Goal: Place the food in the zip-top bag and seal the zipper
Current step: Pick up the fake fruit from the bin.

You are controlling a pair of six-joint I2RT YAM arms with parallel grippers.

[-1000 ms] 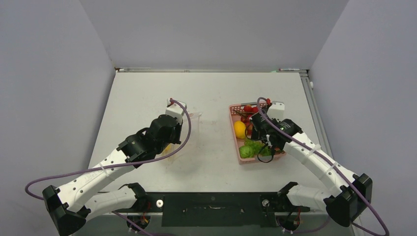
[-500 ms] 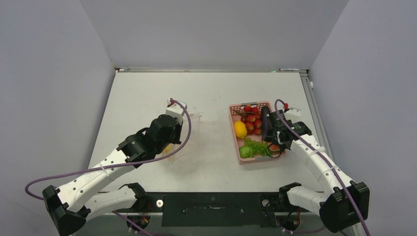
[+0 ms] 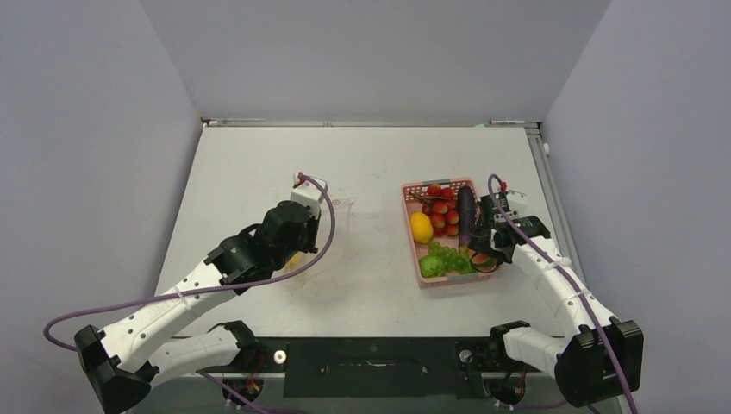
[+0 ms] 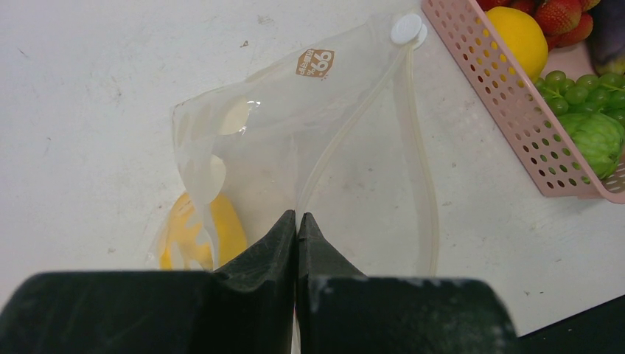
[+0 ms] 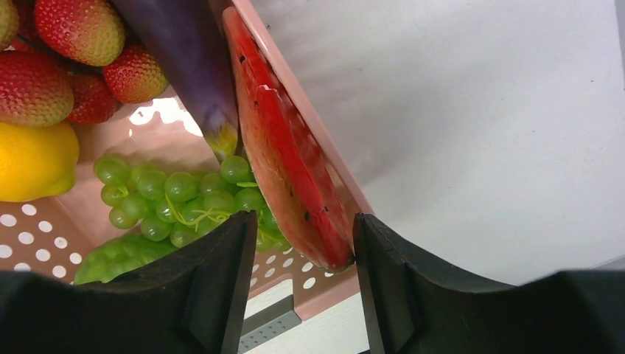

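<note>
The clear zip-top bag (image 4: 346, 140) lies on the table with its mouth gaping and a yellow piece of food (image 4: 199, 232) inside. My left gripper (image 4: 297, 220) is shut on the bag's zipper (image 4: 339, 136) strip, which runs up to the white slider (image 4: 407, 29). The rest of the food sits in the pink basket (image 3: 412, 191): strawberries (image 3: 441, 210), a lemon (image 3: 420, 227), a dark eggplant (image 3: 466, 216), grapes (image 5: 184, 195) and a leafy green (image 3: 431, 266). My right gripper (image 5: 304, 221) is open astride a red watermelon slice (image 5: 287, 162) leaning on the basket's right wall. Its right finger touches the slice's tip.
The basket's right wall (image 5: 295, 88) runs under my right gripper's right finger, beside the slice. Grey walls enclose the table on the left, back and right. A black bar (image 3: 371, 366) with the arm bases lines the near edge.
My right gripper moved right from over the basket's middle to its right wall, and its jaws narrowed around the watermelon slice. The left arm and the bag stayed still.
</note>
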